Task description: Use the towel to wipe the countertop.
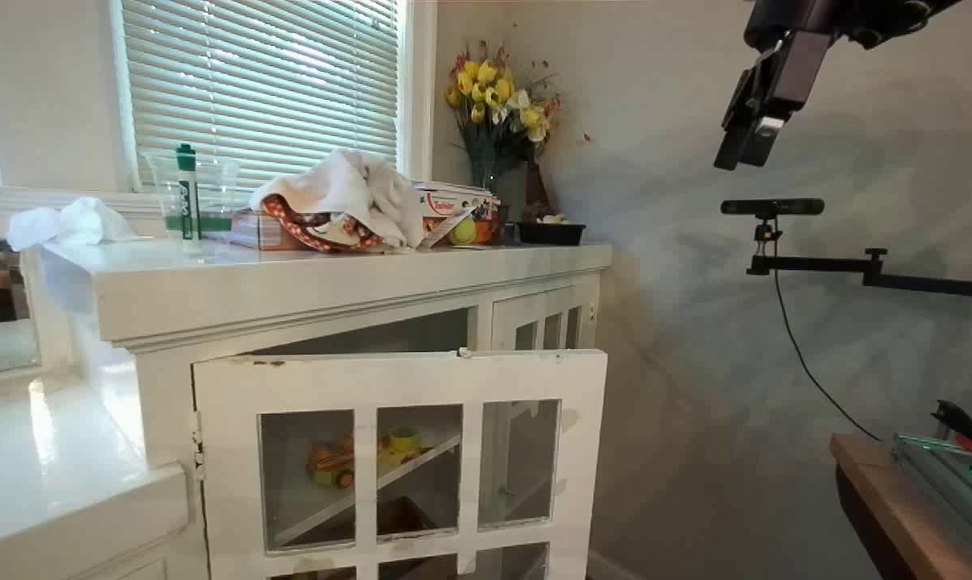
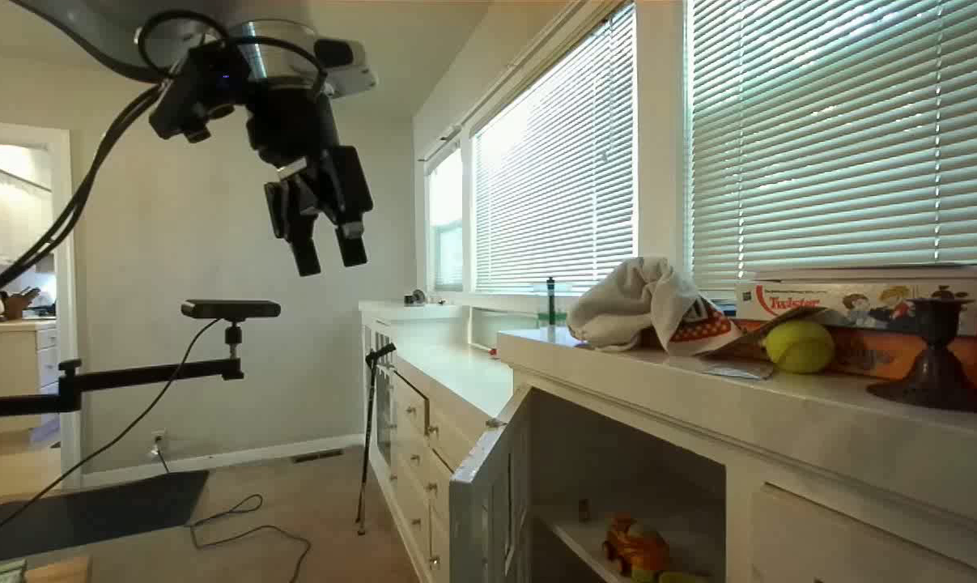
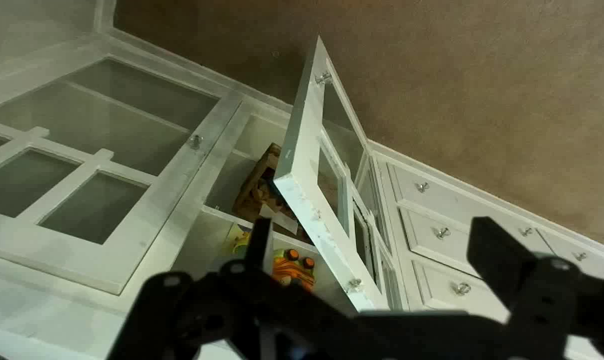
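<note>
In an exterior view the towel (image 1: 345, 192) lies bunched on the countertop (image 1: 357, 272) between the upright marker (image 1: 188, 196) and the Twister box (image 1: 447, 203), so its raised middle looks best to pinch from above. In an exterior view the gripper (image 2: 330, 259) hangs well apart from the towel, its jaws spread with nothing between; a careful lift should spare the tennis ball (image 2: 800, 346) near it. The wrist view shows the open cabinet door (image 3: 309, 207), not the towel, so centre the towel there before descending.
</note>
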`<state>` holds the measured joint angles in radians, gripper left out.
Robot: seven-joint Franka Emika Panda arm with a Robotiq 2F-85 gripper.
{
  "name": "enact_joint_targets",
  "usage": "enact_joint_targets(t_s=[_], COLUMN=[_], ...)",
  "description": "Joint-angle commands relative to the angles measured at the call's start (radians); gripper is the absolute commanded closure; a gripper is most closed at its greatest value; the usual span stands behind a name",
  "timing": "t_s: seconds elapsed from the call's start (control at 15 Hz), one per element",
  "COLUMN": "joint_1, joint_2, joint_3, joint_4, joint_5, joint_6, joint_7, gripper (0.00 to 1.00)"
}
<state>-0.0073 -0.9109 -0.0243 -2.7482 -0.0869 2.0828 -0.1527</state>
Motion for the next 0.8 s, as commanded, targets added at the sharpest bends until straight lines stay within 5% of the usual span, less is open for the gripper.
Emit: enact_joint_targets(t_s=[0.0,0.73], joint_1=[0.008,0.007], joint_2=[0.000,0.012], joint_3=[-0.006,0.004], joint_4=[0.003,0.003], joint_5=[-0.006,-0.004], joint_6=[-0.004,0.032], joint_7=[0.006,0.024], gripper=[0.00,0.00])
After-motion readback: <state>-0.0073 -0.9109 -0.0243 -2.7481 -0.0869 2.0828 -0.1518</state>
